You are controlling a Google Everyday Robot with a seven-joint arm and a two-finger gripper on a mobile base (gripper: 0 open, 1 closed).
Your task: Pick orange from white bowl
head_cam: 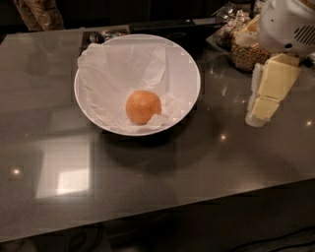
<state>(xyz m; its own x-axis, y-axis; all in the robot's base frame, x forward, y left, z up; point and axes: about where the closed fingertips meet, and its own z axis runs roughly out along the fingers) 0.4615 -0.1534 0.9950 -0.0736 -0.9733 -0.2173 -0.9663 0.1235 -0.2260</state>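
Observation:
The orange (143,106) lies in the white bowl (187,74), low in its front half, on the crumpled white paper lining (118,69). The bowl stands on the dark grey table (162,182), left of centre and toward the back. My gripper (259,116) hangs at the right of the view, cream-coloured under the white arm housing (288,24). It points down well above the table, to the right of the bowl and apart from it. It holds nothing that I can see.
Glass jars of cereal (246,51) stand at the back right, partly behind the arm. A dark tray (167,27) lies behind the bowl. A person (42,12) stands beyond the far left corner. The table's front edge (162,214) runs across the bottom.

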